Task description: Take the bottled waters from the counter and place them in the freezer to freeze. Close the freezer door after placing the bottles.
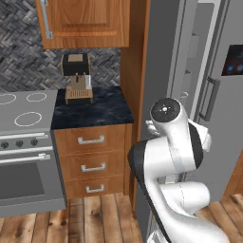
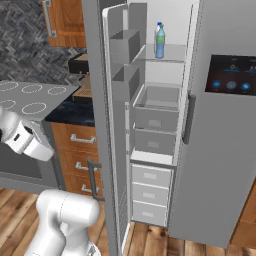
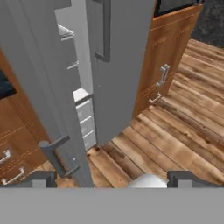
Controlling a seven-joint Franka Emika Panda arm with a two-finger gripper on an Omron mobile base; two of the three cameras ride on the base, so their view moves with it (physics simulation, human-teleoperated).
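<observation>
Two bottled waters (image 2: 160, 40) stand on the freezer (image 2: 155, 100) shelf; my end effector (image 3: 111, 179), spread and empty, faces the stiff freezer door (image 3: 39, 87), best pushed near its handle (image 3: 59, 155).

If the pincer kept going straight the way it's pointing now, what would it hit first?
Probably the outer face of the open freezer door, near its handle, which fills the left of the hand view. The open pincer aims close to that door's edge, so it might slip past to the wooden floor; depth is unclear.
</observation>
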